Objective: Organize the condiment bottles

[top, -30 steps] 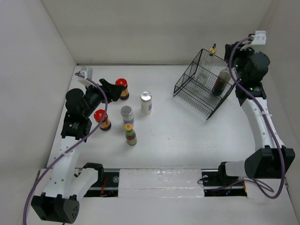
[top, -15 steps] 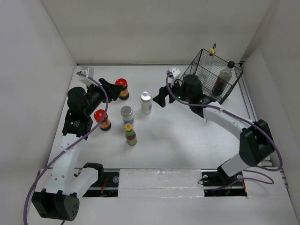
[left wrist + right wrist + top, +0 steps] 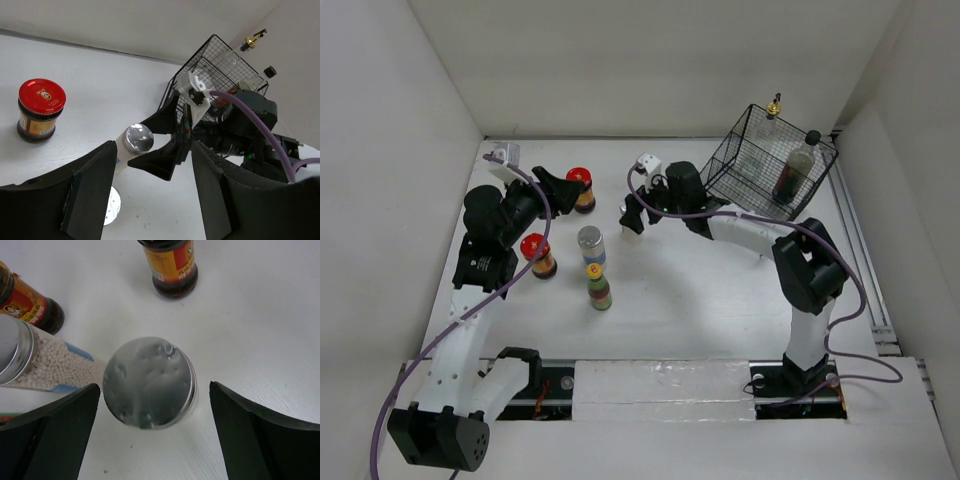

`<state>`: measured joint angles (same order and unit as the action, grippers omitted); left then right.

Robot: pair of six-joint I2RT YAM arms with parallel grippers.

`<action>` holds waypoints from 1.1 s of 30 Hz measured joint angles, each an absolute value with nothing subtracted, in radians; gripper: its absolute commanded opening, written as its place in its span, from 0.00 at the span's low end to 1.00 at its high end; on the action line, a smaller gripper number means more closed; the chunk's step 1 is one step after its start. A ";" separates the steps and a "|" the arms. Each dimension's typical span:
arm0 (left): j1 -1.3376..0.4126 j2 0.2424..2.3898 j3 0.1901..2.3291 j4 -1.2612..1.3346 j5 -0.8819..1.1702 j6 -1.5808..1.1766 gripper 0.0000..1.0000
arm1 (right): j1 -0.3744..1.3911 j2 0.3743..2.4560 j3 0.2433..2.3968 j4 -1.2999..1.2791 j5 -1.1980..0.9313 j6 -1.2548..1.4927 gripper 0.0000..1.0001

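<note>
Toward the far edge of the counter, midway across, one upright silver-lidded jar [image 3: 149,389] is bracketed by the spread fingers of the right gripper [image 3: 632,213], with a gap on each side. Near the far-left corner, the left gripper [image 3: 558,188] is held released and empty just beside a red-capped jar [image 3: 580,187].

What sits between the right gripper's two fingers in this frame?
A silver-lidded jar stands inside the open right gripper; the right wrist view shows it.
</note>
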<state>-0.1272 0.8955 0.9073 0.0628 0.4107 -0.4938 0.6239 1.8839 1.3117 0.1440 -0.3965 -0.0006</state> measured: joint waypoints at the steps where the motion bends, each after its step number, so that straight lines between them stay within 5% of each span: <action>1: -0.127 0.896 0.907 0.063 0.411 -0.494 0.57 | 0.632 1.896 1.325 0.150 -0.393 -0.002 0.90; 3: -0.127 0.896 0.907 0.063 0.411 -0.495 0.57 | 0.646 1.919 1.342 0.169 -0.389 -0.004 0.82; 5: -0.127 0.896 0.907 0.063 0.411 -0.495 0.57 | 0.654 1.932 1.346 0.196 -0.379 -0.003 0.60; 8: -0.127 0.896 0.907 0.063 0.411 -0.495 0.57 | 0.658 1.934 1.346 0.204 -0.369 0.016 0.43; 13: -0.127 0.896 0.907 0.063 0.411 -0.495 0.57 | 0.649 1.891 1.316 0.212 -0.345 0.042 0.42; 24: -0.127 0.895 0.907 0.063 0.412 -0.495 0.57 | 0.421 1.435 1.233 0.323 -0.133 0.060 0.41; 33: -0.127 0.895 0.907 0.063 0.412 -0.495 0.57 | 0.249 1.502 1.234 0.334 0.007 0.038 0.39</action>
<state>-0.1272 0.8948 0.9073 0.0628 0.4118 -0.4950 0.2485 1.5021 1.2335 0.3336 0.0074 0.0376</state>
